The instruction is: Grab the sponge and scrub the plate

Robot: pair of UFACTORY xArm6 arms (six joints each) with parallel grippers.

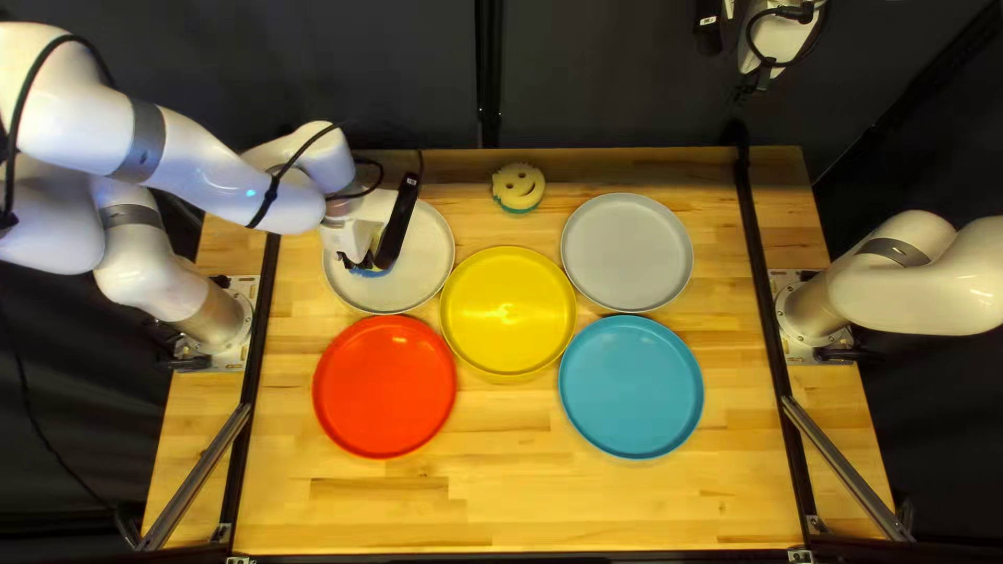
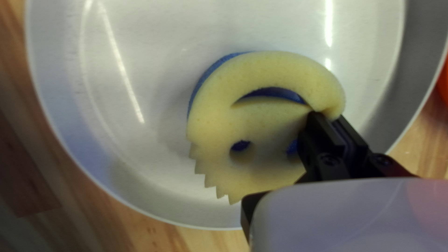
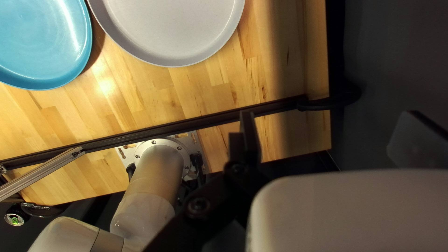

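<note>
My left gripper (image 1: 368, 261) reaches down over the white plate (image 1: 426, 280) at the left of the top left view. In the left wrist view, the gripper (image 2: 329, 117) is shut on the rim of a yellow smiley sponge (image 2: 261, 116) with a blue underside. The sponge is held flat over the plate (image 2: 154, 186), inside its rim; whether it touches the surface cannot be told. My right gripper (image 1: 765, 71) is raised beyond the table's far edge. Its fingers stand wide apart in the right wrist view, the gripper (image 3: 329, 133) holding nothing.
A second smiley sponge (image 1: 518, 188) lies near the far edge. Around the middle are yellow (image 1: 508, 311), red (image 1: 385, 386), blue (image 1: 631, 386) and grey (image 1: 627, 252) plates. Black rails (image 1: 761, 282) run along both sides of the table.
</note>
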